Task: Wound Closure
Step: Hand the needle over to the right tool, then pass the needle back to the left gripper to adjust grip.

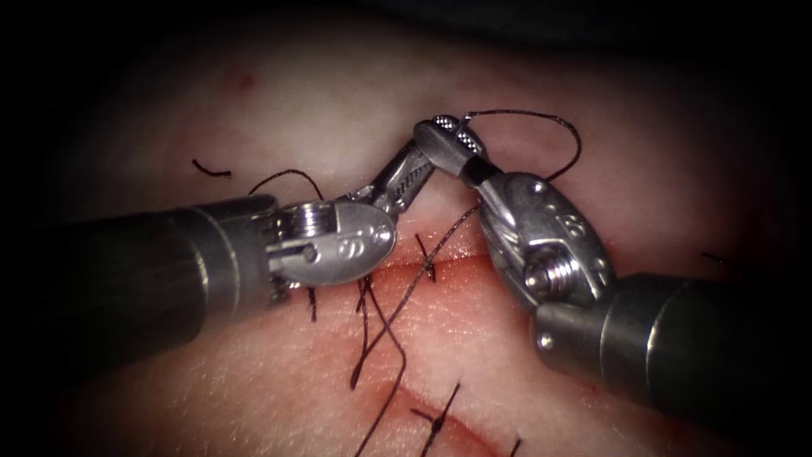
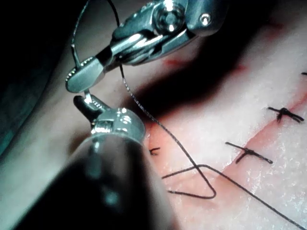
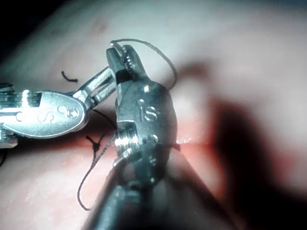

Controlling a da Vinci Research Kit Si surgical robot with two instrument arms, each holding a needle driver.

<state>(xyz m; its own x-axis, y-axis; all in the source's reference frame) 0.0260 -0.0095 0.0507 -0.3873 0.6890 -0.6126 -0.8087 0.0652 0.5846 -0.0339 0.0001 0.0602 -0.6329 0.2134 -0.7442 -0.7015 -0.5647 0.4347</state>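
Both tools meet above the cut [image 1: 457,264], tips nearly touching. Right claw [image 1: 448,135] closed on the needle [image 1: 541,118]; strand arcs out from its end, loops right, and another run drops past the wrist down across the cut to the tissue [image 1: 296,93]. Left claw [image 1: 412,173] sits just under the right tip, looks near closed; can't tell if it has hold of anything. Needle: in the right claw. Tied stitches [image 1: 427,258] cross the cut, red fluid [image 1: 507,330] along it, a cut thread end [image 1: 211,169] lies upper left
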